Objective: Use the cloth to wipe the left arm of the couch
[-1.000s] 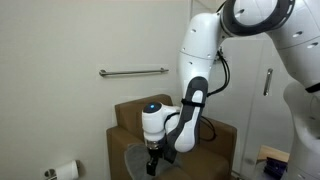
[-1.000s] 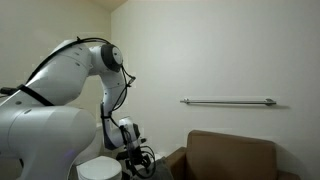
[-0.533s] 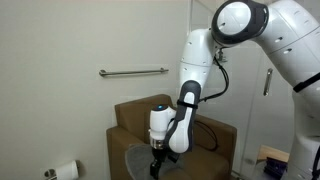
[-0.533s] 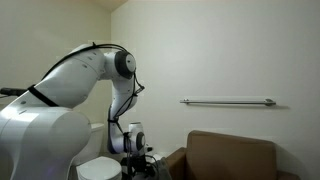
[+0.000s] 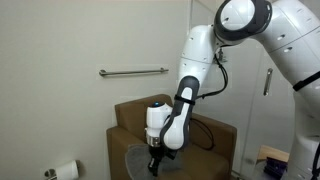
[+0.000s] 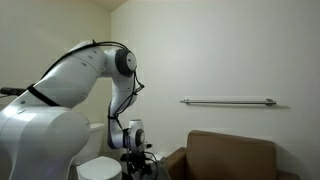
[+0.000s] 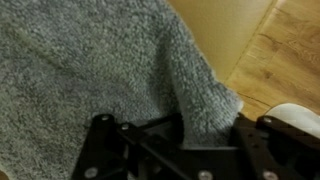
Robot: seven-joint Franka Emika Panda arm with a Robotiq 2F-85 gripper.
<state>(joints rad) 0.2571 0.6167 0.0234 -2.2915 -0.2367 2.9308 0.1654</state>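
The grey cloth (image 7: pixel 100 60) fills most of the wrist view and lies draped over the tan-brown left arm of the couch (image 7: pixel 215 30). A raised fold of it sits between the two fingers of my gripper (image 7: pixel 212 128), and both pads are closing on that fold. In an exterior view the gripper (image 5: pixel 154 167) points straight down onto the cloth (image 5: pixel 135 158) at the front of the couch (image 5: pixel 135 115). From the opposite side, the gripper (image 6: pixel 140 170) hangs low beside the couch (image 6: pixel 235 155), and only a bit of the cloth shows there.
A steel wall bar (image 5: pixel 133 71) runs above the couch. A white paper roll (image 5: pixel 65 171) sits low on the wall. Wooden floor (image 7: pixel 290 50) and a white rounded object (image 7: pixel 295 115) lie beside the couch arm. A white fixture (image 6: pixel 100 168) stands close to the arm's base.
The arm has come down a little and the gripper has settled on the cloth. Its jaws are closing in from wide open onto a fold.
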